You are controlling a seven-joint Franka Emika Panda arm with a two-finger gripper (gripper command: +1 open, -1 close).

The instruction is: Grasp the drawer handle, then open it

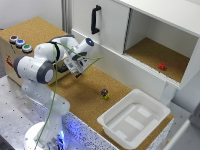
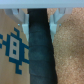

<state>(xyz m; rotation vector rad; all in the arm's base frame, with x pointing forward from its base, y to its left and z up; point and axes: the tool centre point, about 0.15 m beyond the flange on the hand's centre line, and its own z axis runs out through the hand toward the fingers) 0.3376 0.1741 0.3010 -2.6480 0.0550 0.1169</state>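
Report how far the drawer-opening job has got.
Done: the gripper has reached the wooden box's front; in the wrist view the black drawer handle fills the space between the fingers. In hand: the grasp, though I cannot tell whether the fingers have closed. Left: pulling the drawer; the arm hides its front in the exterior view.

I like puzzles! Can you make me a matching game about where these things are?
Things:
1 small red block
2 white plastic tub
3 long black handle
4 green round button

Places:
A on the white cabinet door
B on the tan wooden box
C in the open cabinet compartment
D on the cork tabletop

Pairs: 1-C, 2-D, 3-A, 4-B
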